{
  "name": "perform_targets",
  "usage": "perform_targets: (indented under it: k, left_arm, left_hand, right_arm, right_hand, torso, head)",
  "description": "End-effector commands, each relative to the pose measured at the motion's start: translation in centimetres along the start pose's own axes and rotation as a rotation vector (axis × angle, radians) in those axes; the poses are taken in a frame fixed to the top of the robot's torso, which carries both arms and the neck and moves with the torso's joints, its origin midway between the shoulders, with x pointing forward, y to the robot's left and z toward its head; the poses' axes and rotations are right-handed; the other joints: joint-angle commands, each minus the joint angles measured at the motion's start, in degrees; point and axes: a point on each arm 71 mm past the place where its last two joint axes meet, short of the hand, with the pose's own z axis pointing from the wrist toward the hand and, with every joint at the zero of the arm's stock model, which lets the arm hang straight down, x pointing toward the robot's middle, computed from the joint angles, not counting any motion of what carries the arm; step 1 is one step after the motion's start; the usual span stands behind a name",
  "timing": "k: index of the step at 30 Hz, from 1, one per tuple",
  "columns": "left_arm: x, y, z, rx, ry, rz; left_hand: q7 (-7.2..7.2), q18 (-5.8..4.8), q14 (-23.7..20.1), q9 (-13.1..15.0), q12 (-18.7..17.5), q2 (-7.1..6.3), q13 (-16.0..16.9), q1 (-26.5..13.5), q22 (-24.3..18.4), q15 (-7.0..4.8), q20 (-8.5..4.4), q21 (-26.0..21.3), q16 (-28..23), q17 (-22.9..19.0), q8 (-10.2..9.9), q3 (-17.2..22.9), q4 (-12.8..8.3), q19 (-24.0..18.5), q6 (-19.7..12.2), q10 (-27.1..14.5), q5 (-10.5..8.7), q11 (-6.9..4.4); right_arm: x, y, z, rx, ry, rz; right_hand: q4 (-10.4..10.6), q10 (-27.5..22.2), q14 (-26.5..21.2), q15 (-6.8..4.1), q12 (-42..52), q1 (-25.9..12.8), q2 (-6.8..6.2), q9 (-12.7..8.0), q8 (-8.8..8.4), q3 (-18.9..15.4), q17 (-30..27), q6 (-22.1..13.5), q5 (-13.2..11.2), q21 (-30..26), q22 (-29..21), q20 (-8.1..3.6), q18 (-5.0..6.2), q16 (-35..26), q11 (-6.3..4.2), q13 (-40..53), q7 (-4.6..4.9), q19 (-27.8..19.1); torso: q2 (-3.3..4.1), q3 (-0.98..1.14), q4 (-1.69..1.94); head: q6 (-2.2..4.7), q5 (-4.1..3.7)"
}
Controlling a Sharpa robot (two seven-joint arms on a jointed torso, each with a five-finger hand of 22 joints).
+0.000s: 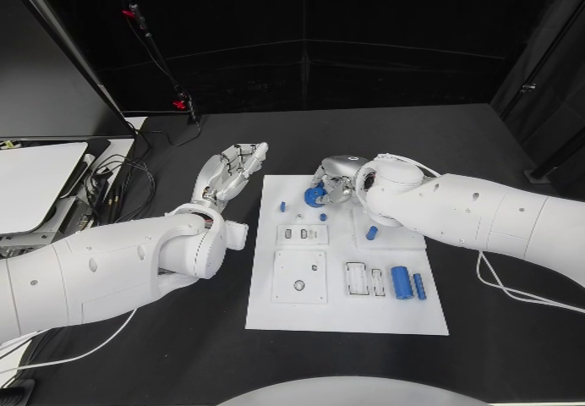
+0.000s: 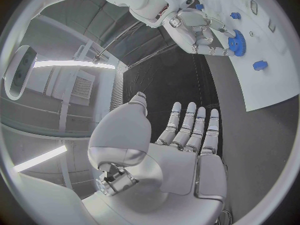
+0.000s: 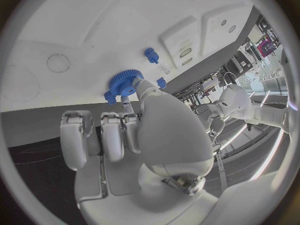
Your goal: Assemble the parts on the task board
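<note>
Two robot hands in play, one doing the work. Right robot hand (image 1: 338, 182) is grasping a blue gear (image 1: 316, 196) at its fingertips, thumb on one side and fingers on the other; the right wrist view shows the gear (image 3: 124, 83) held right at the white task board (image 1: 347, 317), though whether it touches the surface or sits a hair off I cannot tell. Just past the gear on the board is a small blue peg (image 3: 150, 55), and beyond that a recessed slotted fixture (image 3: 185, 49). Left robot hand (image 1: 232, 173) is released, fingers straight and spread, holding nothing, hovering over the black tabletop (image 1: 146, 338) just off the board's left edge and well clear of the parts. Judgement: the step in hand is seating the gear at the board's far end; a faint circular outline (image 3: 58, 63) near the gear may be the target, but that is a guess. Next move calls for lining the gear's bore up with its post or recess, keeping it flat, pressing straight down, then opening the fingers without dragging it. Nearer the robot than the right robot hand, two blue cylinders (image 1: 400, 280) lie loose beside an empty slot, so most of the assembly looks outstanding.
</note>
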Motion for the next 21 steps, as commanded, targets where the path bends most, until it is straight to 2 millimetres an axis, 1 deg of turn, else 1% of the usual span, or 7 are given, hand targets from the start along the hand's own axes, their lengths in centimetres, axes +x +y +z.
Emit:
perform_targets:
  k: [1, 5, 7, 10, 12, 15, 21]
  left_arm:
    - [0.1, -1.9, -0.2, 0.261, 0.006, 0.000]
    - [0.1, -1.9, -0.2, 0.260, 0.007, 0.000]
    - [0.1, -1.9, -0.2, 0.260, 0.007, 0.000]
    - [0.1, -1.9, -0.1, 0.259, 0.007, 0.000]
    - [0.0, -1.9, -0.1, 0.259, 0.007, 0.000]
    - [0.0, -1.9, -0.1, 0.258, 0.008, -0.001]
    - [-0.1, -1.8, -0.1, 0.258, 0.006, 0.000]
  left_hand:
    - [8.13, 0.57, 0.2, 0.0, 0.1, 0.67, -0.1, 0.0, 0.1, 0.30, 0.22, 0.2, 0.1, 0.0, -0.3, -0.4, 0.1, -0.1, 0.4, 0.3, 0.31, 0.08]
    - [8.13, 0.57, 0.2, 0.0, 0.1, 0.67, -0.1, 0.0, 0.1, 0.30, 0.22, 0.2, 0.1, 0.0, -0.3, -0.4, 0.1, -0.1, 0.4, 0.3, 0.31, 0.08]
    - [8.13, 0.57, 0.2, 0.0, 0.1, 0.67, -0.1, 0.0, 0.1, 0.30, 0.22, 0.2, 0.1, 0.0, -0.3, -0.4, 0.1, -0.1, 0.4, 0.3, 0.31, 0.08]
    - [8.13, 0.57, 0.2, 0.0, 0.1, 0.67, -0.1, 0.0, 0.1, 0.30, 0.22, 0.2, 0.1, 0.0, -0.3, -0.4, 0.1, -0.1, 0.4, 0.3, 0.31, 0.08]
    - [8.13, 0.57, 0.2, 0.0, 0.1, 0.68, -0.1, 0.0, 0.1, 0.30, 0.22, 0.2, 0.1, 0.0, -0.3, -0.4, 0.1, -0.1, 0.4, 0.3, 0.31, 0.08]
    - [8.13, 0.58, 0.2, 0.0, 0.1, 0.75, -0.1, 0.0, 0.1, 0.32, 0.23, 0.2, 0.1, 0.0, -0.4, -0.4, 0.1, -0.1, 0.4, 0.3, 0.34, 0.09]
    - [8.13, 0.58, 0.2, 0.0, 0.1, 0.75, -0.1, 0.0, 0.1, 0.32, 0.23, 0.2, 0.1, 0.0, -0.4, -0.4, 0.1, -0.1, 0.4, 0.3, 0.34, 0.09]
  right_arm:
    - [0.6, -0.1, 0.0, 0.014, 0.055, -0.017]
    - [0.6, -0.1, -0.1, 0.010, 0.053, -0.016]
    - [0.5, 0.0, -0.1, 0.002, 0.044, -0.014]
    - [0.3, 0.1, -0.1, -0.029, 0.009, -0.002]
    - [0.1, 0.2, -0.2, -0.052, -0.019, 0.015]
    - [-0.5, 0.4, -0.5, -0.100, -0.088, 0.083]
    - [-1.9, -0.2, -2.0, -0.184, -0.264, 0.310]
  right_hand:
    - [-0.3, 6.0, 6.0, -0.71, 0.1, -0.4, -0.33, -0.1, -0.68, -0.2, 15.1, -1.3, -0.9, 0.2, 15.1, -0.71, -0.42, 0.1, -0.69, 15.1, -0.33, 6.0]
    - [-0.5, 6.0, 6.0, -1.41, 0.1, -0.5, -0.29, -0.2, -1.54, -0.5, 15.1, -4.4, -2.1, 0.2, 15.1, -1.42, -0.42, 0.1, -1.55, 15.1, -1.36, 6.0]
    - [-0.8, 6.0, 6.0, -1.91, 0.1, -0.4, -0.39, -0.2, -1.66, -0.7, 15.1, -7.1, -2.2, 0.2, 15.1, -1.89, -0.42, 0.1, -2.22, 15.1, -2.47, 6.0]
    - [-0.9, 6.0, 6.0, -2.72, 0.1, -0.5, -0.51, -0.5, -1.81, -1.2, 15.1, -12.7, -2.4, 0.2, 15.1, -2.66, -0.42, 0.1, -3.08, 15.1, -3.81, 6.0]
    - [-0.8, 6.0, 6.0, -2.94, 0.1, -0.7, -0.65, -0.5, -1.85, -1.4, 15.1, -14.2, -2.6, 0.2, 15.1, -2.89, -0.42, 0.1, -3.32, 15.1, -4.21, 6.0]
    - [-0.5, 6.0, 6.0, -3.21, 0.1, -1.2, -0.98, -0.5, -1.74, -1.9, 15.1, -14.9, -3.1, 0.2, 15.1, -3.17, -0.42, 0.1, -3.59, 15.1, -4.54, 6.0]
    - [0.9, 6.0, 6.0, -3.68, 0.1, -2.3, -1.71, -0.3, -1.16, -3.3, 15.1, -14.1, -4.7, 0.2, 15.1, -3.68, -0.42, 0.1, -3.98, 15.1, -4.15, 6.0]
  torso:
    - [0.01, 0.00, -0.03]
    - [0.01, 0.01, -0.03]
    - [-0.01, 0.00, -0.08]
    - [0.01, 0.00, -0.07]
    - [0.00, 0.01, -0.07]
    - [0.00, 0.04, -0.04]
    - [-0.05, -0.01, -0.06]
  head:
    - [-0.04, 0.10]
    - [-0.09, 0.12]
    - [-0.06, 0.13]
    - [0.05, 0.09]
    - [0.08, 0.07]
    - [0.08, 0.03]
    - [0.19, -0.21]
